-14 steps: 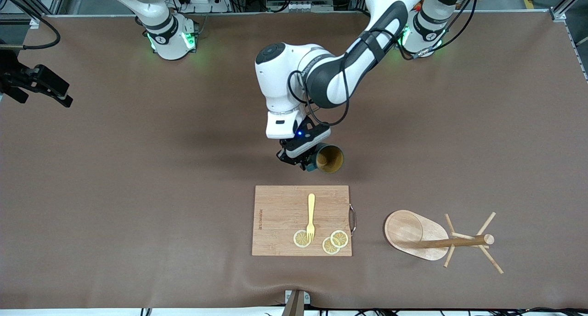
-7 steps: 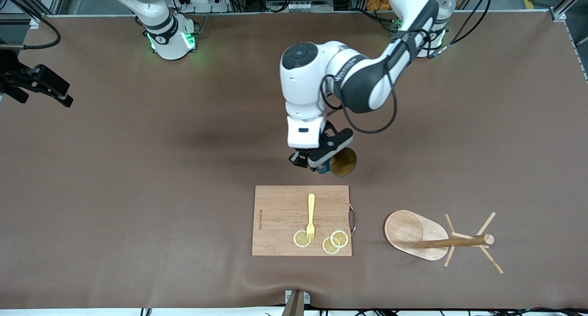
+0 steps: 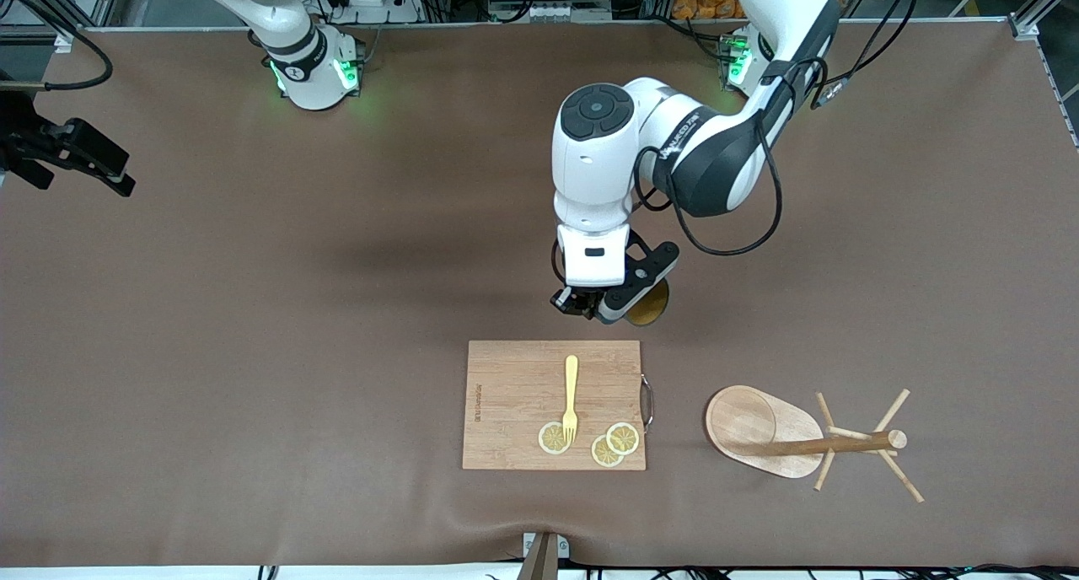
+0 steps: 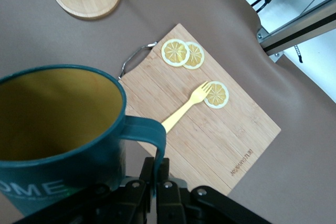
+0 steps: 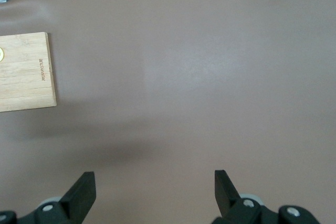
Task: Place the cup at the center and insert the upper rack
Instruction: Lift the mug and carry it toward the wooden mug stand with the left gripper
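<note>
My left gripper [image 3: 609, 308] is shut on the loop handle [image 4: 149, 132] of the dark teal cup [image 4: 58, 124]. The cup [image 3: 652, 307] hangs mouth up over the brown mat, close to the cutting board's robot-facing edge, and the hand hides most of it in the front view. The upper rack [image 3: 801, 442] stands upright toward the left arm's end, nearer the front camera, with its pole pointing up. My right gripper [image 5: 155, 179] waits open over bare mat at the right arm's end [image 3: 88, 160], with nothing between its fingers.
A rectangular wooden cutting board [image 3: 514, 411] lies near the table's middle, close to the front camera. It carries a yellow fork [image 3: 571, 399] and three lemon slices [image 3: 622, 437]. Its metal handle [image 3: 647, 401] faces the rack.
My left arm has swung toward its own end of the table, carrying the cup. The wrist has turned, so more of the cup is hidden under the hand. The right gripper has not moved.
</note>
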`<action>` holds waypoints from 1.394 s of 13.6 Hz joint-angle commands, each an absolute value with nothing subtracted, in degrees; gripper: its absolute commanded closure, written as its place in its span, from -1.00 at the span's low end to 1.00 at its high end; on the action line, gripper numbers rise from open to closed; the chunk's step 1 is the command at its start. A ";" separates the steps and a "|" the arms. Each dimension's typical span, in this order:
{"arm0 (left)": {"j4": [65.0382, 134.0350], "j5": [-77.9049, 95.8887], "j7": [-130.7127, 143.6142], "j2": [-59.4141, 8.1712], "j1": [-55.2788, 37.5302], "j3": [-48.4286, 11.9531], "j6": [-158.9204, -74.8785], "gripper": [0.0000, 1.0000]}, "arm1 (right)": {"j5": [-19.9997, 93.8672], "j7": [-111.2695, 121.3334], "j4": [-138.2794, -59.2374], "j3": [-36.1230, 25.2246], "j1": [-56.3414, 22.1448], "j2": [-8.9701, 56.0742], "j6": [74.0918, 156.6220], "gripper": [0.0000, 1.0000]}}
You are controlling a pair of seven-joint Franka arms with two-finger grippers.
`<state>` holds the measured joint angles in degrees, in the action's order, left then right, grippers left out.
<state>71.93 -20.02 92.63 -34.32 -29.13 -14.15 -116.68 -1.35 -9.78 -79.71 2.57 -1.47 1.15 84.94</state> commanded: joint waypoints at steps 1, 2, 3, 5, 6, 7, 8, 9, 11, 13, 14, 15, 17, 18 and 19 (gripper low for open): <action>72.95 -16.10 92.72 -32.17 -27.42 -14.33 -118.29 1.00 | -1.58 -10.20 -79.72 2.55 -1.76 0.35 84.38 -1.00; 73.04 -14.43 92.64 -31.73 -26.29 -14.33 -119.00 1.00 | -1.58 -10.20 -79.72 2.46 -1.76 0.35 84.38 -1.00; 73.04 -12.94 92.64 -31.47 -25.06 -14.41 -119.79 1.00 | -1.58 -10.20 -79.80 2.46 -1.76 0.35 84.38 -1.00; 73.21 -11.35 92.55 -31.46 -23.30 -14.41 -121.46 1.00 | -1.67 -10.20 -79.80 2.46 -1.76 0.35 84.38 -1.00; 73.21 -10.55 92.03 -31.46 -22.07 -14.41 -122.16 1.00 | -1.67 -10.11 -79.80 2.46 -1.76 0.35 84.38 -1.00; 73.21 -9.76 91.33 -31.46 -20.84 -14.50 -122.69 1.00 | -1.67 -10.11 -79.80 2.46 -1.76 0.35 84.38 -1.00; 73.21 -8.28 90.80 -31.55 -19.79 -14.50 -123.30 1.00 | -1.67 -10.11 -79.80 2.46 -1.76 0.35 84.38 -1.00; 73.21 -6.17 89.75 -31.47 -18.99 -14.50 -123.31 1.00 | -1.67 -10.11 -79.80 2.46 -1.76 0.35 84.38 -1.00; 73.21 -2.13 87.37 -31.46 -17.24 -14.59 -123.31 1.00 | -1.76 -10.20 -79.80 2.46 -1.76 0.35 83.76 -1.00; 73.21 4.10 84.92 -31.46 -14.34 -14.68 -123.57 1.00 | -1.76 -10.20 -79.80 2.46 -1.76 0.35 83.67 -1.00; 73.21 8.31 83.25 -31.46 -12.93 -14.68 -124.10 1.00 | -1.76 -10.20 -79.80 2.46 -1.76 0.35 83.58 -1.00; 73.04 11.92 81.93 -31.38 -11.01 -14.68 -124.10 1.00 | -1.76 -10.20 -79.80 2.46 -1.76 0.35 83.58 -1.00; 73.21 15.63 80.43 -31.38 -8.62 -14.68 -124.28 1.00 | -2.11 -10.20 -79.72 2.55 -1.85 0.35 83.58 -1.00; 73.21 17.38 79.29 -31.46 -8.18 -14.50 -126.10 1.00 | -2.11 -10.20 -79.80 2.55 -1.85 0.35 83.58 -1.00; 73.21 19.14 77.89 -31.55 -6.69 -14.50 -128.56 1.00 | -2.11 -10.20 -79.80 2.55 -1.93 0.35 83.58 -1.00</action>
